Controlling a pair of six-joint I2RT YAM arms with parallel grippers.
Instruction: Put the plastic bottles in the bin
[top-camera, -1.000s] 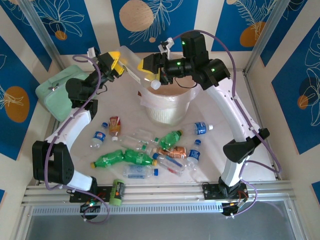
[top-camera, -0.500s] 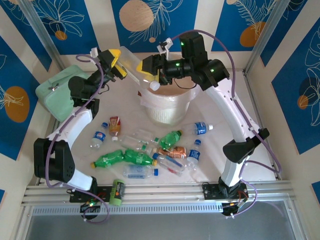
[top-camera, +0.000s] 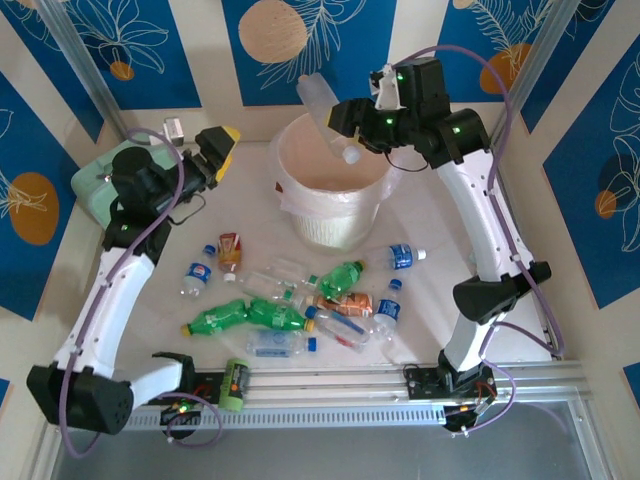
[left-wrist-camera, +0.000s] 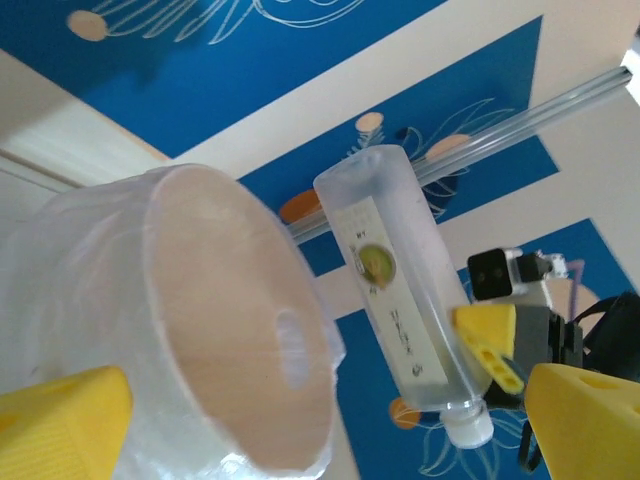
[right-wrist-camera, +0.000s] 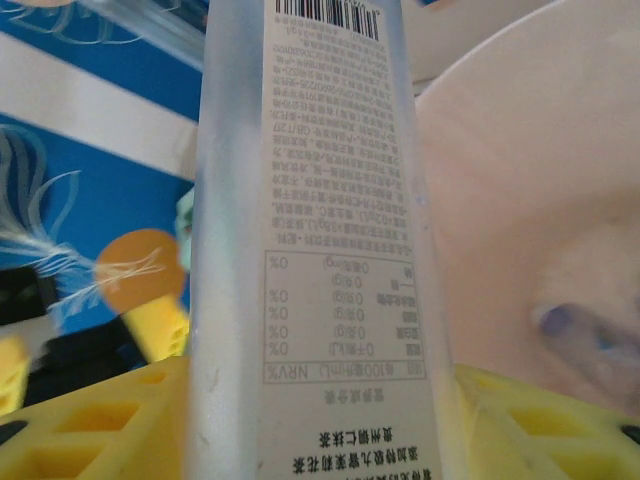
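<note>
Bottle (top-camera: 325, 108) of frosted plastic is grasped by the right claw (top-camera: 352, 120), cap down, above the bin (top-camera: 330, 228) at upper centre, probably to fall inside the rim. Left claw (top-camera: 217, 150), released, stands well apart at upper left, leaving room. Other bottles (top-camera: 275, 315) lie on the counter (top-camera: 440, 300), lower centre.

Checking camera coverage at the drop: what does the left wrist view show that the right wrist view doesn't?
Left wrist: the frosted clear plastic bottle full-length, its white cap, a round green emblem, one of the right arm's yellow fingers on it. Right wrist: the barcode, fine print, a blurred bluish thing down in the round pale pinkish bin. Shared: that bottle and the bin.
</note>
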